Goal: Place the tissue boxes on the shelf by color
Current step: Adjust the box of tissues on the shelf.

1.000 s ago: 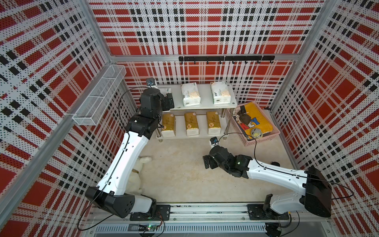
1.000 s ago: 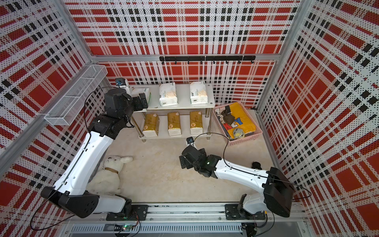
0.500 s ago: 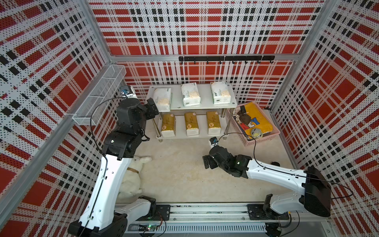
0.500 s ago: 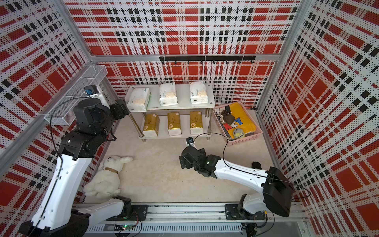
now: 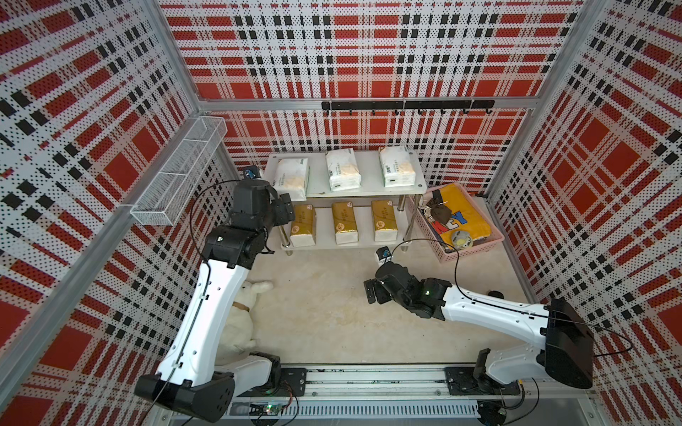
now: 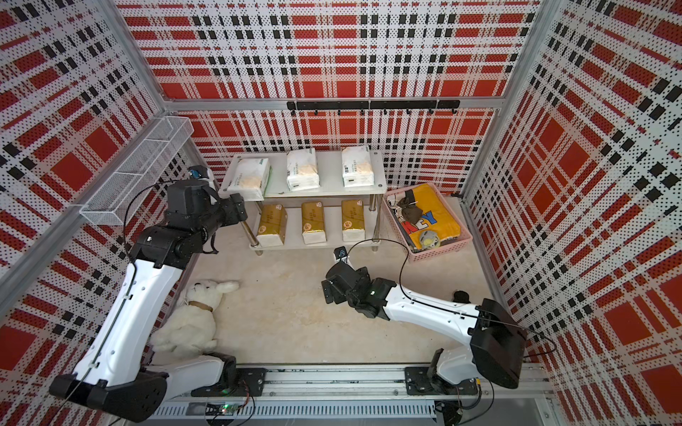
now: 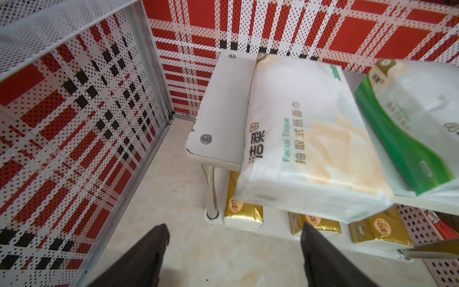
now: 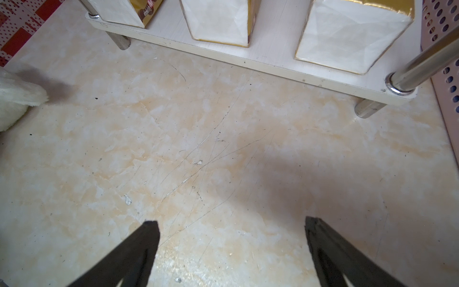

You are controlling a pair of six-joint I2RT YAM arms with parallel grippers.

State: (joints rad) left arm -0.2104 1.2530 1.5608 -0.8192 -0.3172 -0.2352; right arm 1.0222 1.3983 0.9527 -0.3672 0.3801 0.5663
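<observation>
Shiny film, matt boards, bright chrome

The three gold film-wrapped tissue packs (image 5: 345, 221) gleam, while the three white soft-plastic tissue packs (image 7: 310, 139) look satiny and crinkled. The white two-tier shelf (image 5: 370, 177) has matt boards and mirror-bright chrome tube legs (image 8: 422, 64). The beige marbled tabletop (image 8: 223, 149) is smooth and finely scratched.

Three white tissue packs (image 5: 291, 177) (image 5: 343, 173) (image 5: 396, 170) and three gold tissue packs (image 5: 303, 225) (image 5: 345, 223) (image 5: 383, 220) on one shelf (image 5: 369, 184); one pink basket (image 5: 474, 250), one wire basket (image 5: 177, 177), one plush toy (image 6: 188, 324).
</observation>
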